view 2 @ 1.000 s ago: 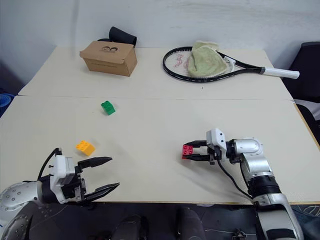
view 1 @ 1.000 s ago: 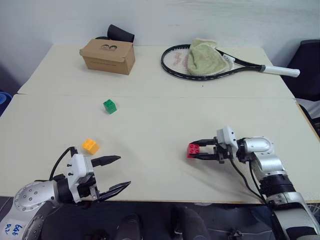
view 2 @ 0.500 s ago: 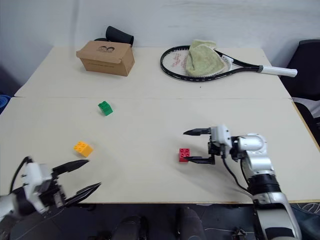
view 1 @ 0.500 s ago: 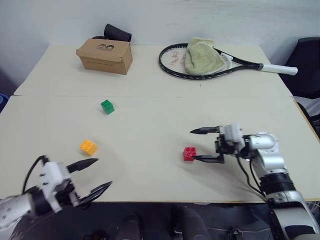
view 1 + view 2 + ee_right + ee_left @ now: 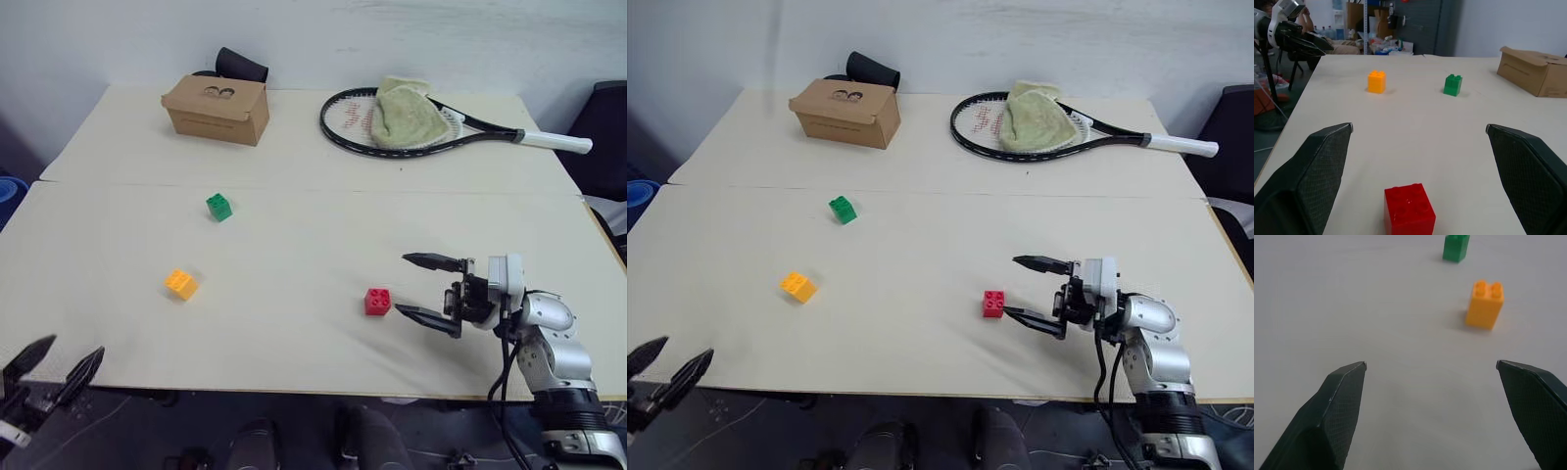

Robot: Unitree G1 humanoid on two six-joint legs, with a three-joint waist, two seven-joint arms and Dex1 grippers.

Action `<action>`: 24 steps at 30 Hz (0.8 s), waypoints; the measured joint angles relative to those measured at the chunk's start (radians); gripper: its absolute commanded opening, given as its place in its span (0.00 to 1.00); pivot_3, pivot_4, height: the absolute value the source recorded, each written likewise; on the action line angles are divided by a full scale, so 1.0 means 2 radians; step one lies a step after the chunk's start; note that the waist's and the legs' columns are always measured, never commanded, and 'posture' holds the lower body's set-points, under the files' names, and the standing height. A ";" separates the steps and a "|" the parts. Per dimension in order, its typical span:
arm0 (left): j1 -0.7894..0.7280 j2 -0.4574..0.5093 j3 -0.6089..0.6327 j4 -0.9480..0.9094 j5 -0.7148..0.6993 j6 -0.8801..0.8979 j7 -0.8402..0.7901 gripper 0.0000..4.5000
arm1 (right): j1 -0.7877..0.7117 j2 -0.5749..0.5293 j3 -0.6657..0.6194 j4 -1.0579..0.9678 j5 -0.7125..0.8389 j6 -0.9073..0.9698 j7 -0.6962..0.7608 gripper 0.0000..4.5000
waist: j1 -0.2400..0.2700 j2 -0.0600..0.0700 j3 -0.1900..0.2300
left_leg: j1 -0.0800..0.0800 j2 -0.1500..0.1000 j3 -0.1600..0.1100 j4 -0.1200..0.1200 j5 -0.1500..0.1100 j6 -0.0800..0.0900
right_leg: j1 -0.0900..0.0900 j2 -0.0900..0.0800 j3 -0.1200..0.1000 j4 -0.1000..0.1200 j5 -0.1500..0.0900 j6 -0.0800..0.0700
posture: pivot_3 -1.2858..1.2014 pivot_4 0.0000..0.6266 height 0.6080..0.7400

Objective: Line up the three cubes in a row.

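The red cube (image 5: 377, 302) sits free on the cream table (image 5: 294, 245), just off the tips of the right gripper (image 5: 427, 291), whose jaws stand wide apart and empty, pointing at it. From the red cube, the orange-yellow cube (image 5: 180, 284) lies well to the robot's left and the green cube (image 5: 218, 207) farther back and left, so no row exists yet. The left gripper (image 5: 54, 363), spread open and empty, hangs off the table's near edge, nearer the orange-yellow cube. A cardboard box (image 5: 216, 108), a tennis racket (image 5: 431, 127) and a towel (image 5: 400, 112) lie at the far side.

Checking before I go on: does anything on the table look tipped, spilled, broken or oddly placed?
Nothing damaged or spilled. The red cube, green cube and orange cube all sit upright, studs up, but scattered, not in a row. A towel lies draped over the racket, which seems odd but harmless.
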 measured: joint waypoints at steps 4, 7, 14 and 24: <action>-0.212 0.095 -0.102 0.070 0.012 0.059 -0.003 1.00 | -0.010 0.028 0.000 -0.010 -0.005 -0.012 -0.035 1.00 | 0.010 0.000 0.000 | -0.001 0.000 0.000 0.000 0.002 -0.001 | -0.001 0.000 -0.001 0.002 0.001 -0.001 | 0.52 0.24 1.00; -0.373 0.116 -0.193 0.157 0.056 0.079 -0.007 1.00 | -0.014 0.040 -0.008 -0.022 -0.005 -0.014 -0.079 1.00 | 0.009 0.000 0.000 | -0.001 -0.001 0.001 0.000 0.002 -0.001 | -0.001 0.000 0.000 0.001 0.002 0.000 | 0.52 0.24 1.00; -0.635 0.082 -0.335 0.498 0.193 -0.007 -0.038 1.00 | 0.002 0.043 -0.021 -0.051 -0.013 -0.014 -0.137 1.00 | 0.001 -0.001 0.000 | -0.007 -0.001 0.008 0.002 0.003 -0.003 | -0.009 0.005 -0.001 0.003 0.002 0.001 | 0.52 0.24 1.00; -0.738 0.034 -0.364 0.705 0.276 -0.096 -0.019 1.00 | 0.082 0.037 -0.053 -0.147 -0.015 -0.014 -0.201 1.00 | -0.001 -0.003 0.001 | -0.006 0.000 0.013 0.005 0.002 -0.004 | -0.009 0.008 0.001 0.005 0.002 0.002 | 0.52 0.24 1.00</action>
